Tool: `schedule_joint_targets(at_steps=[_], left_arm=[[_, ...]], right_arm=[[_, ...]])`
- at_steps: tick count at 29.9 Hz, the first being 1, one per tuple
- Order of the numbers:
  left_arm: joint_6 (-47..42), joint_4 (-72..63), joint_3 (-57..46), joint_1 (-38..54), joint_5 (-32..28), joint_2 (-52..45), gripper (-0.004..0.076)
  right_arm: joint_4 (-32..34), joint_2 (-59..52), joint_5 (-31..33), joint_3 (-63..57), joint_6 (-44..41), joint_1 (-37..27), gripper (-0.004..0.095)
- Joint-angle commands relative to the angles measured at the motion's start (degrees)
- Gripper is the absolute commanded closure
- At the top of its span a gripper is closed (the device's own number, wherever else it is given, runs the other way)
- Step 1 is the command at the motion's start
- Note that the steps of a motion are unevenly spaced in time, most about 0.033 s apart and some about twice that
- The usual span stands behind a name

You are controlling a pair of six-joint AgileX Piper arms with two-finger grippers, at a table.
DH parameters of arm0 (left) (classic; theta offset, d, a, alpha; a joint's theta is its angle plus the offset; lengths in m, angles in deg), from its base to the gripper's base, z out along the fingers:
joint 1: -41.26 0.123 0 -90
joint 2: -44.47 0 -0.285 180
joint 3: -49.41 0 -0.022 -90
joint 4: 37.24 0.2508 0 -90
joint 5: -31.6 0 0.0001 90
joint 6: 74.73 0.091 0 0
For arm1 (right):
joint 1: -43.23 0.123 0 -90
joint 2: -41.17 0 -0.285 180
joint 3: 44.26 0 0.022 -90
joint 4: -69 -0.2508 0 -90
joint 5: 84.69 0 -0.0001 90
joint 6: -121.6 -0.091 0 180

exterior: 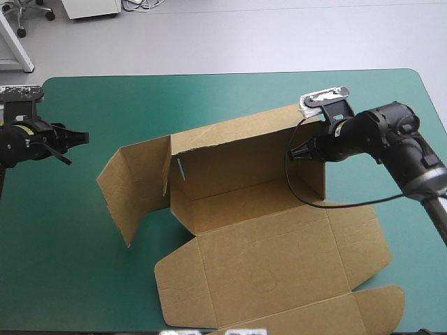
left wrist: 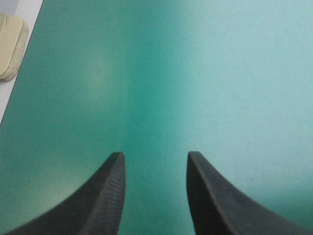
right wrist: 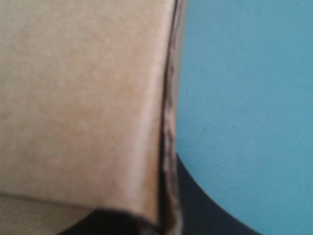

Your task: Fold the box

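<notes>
Right gripper (exterior: 294,152) is pinched onto the right end of the box's (exterior: 272,269) raised back wall (exterior: 244,150). In the right wrist view the brown board edge runs between the black fingers (right wrist: 200,208), which are nearly together with the sheet clamped. One finger shows on the outer side of the wall, over the teal-green cover (right wrist: 244,98).

Left gripper (exterior: 82,138) is spread. In its wrist view the two black fingers (left wrist: 110,196) stand apart with only teal-green cover between and ahead of them. It holds nothing, touches nothing, and sits near the table's left edge, well apart from the box.

The box sits mid-table, partly formed. The back wall is upright and a left side wall (exterior: 133,188) is raised and angled outward. The floor panel (exterior: 237,202) lies flat below the back wall. The lid panel (exterior: 279,279) lies flat toward the near edge, its end flaps spread out on the cover (exterior: 63,279).
</notes>
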Motion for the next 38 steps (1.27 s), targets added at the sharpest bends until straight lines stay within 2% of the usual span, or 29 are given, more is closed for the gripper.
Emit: schedule_joint_targets(at_steps=[1,7,10,13,17,22,25,27,30,32,34,38], left_arm=[[0.45,-0.52,1.36,-0.03,-3.17,-1.77,0.0428],[1.55,-0.63,1.12,-0.03,-2.69,-1.77,0.0428],[1.78,-0.51,1.12,-0.03,-2.13,-1.77,0.0428],[2.04,-0.51,1.12,-0.03,-1.59,-1.77,0.0428],[2.16,-0.5,1.12,-0.03,-0.66,-1.77,0.0428],[2.57,-0.5,1.12,-0.03,-0.66,-1.77,0.0428],[2.67,-0.6,1.12,-0.03,-1.15,-1.77,0.0428],[2.94,-0.57,1.12,-0.03,-1.29,-1.77,0.0428],[2.94,-0.62,1.12,-0.03,-1.56,-1.77,0.0428],[2.94,-0.73,1.12,-0.03,-2.32,-1.77,0.0428],[2.94,-0.71,1.12,-0.03,-2.42,-1.77,0.0428],[2.94,-0.58,1.12,-0.03,-3.05,-1.77,0.0428]], right_arm=[[-0.09,2.91,1.42,7.54,-1.87,-0.05,0.0927],[3.92,13.22,5.38,20.97,-5.02,-0.05,0.0927],[4.06,19.03,9.77,29.02,-5.15,-0.63,0.0928],[0.04,24.63,10.53,35.82,-6.57,-2.57,0.0927],[-7.65,30.13,10.53,38.32,-6.68,-5.84,0.0925],[-7.84,31.82,10.2,38.1,-1.7,-6.45,0.0922],[-5.74,31.72,8.43,38.1,-1.18,-6.35,0.0831],[-5.49,31.71,7.85,38.21,-0.32,-6.35,0.0705],[-5.7,31.71,7.73,38.3,0.55,-6.35,0.0446],[-5.95,31.63,7.84,38.3,0.55,-6.35,0.0313],[-6.09,31.31,7.84,38.3,1.33,-6.35,0.0264],[-5.31,30.0,9.79,38.3,1.83,-6.24,0.0265]])
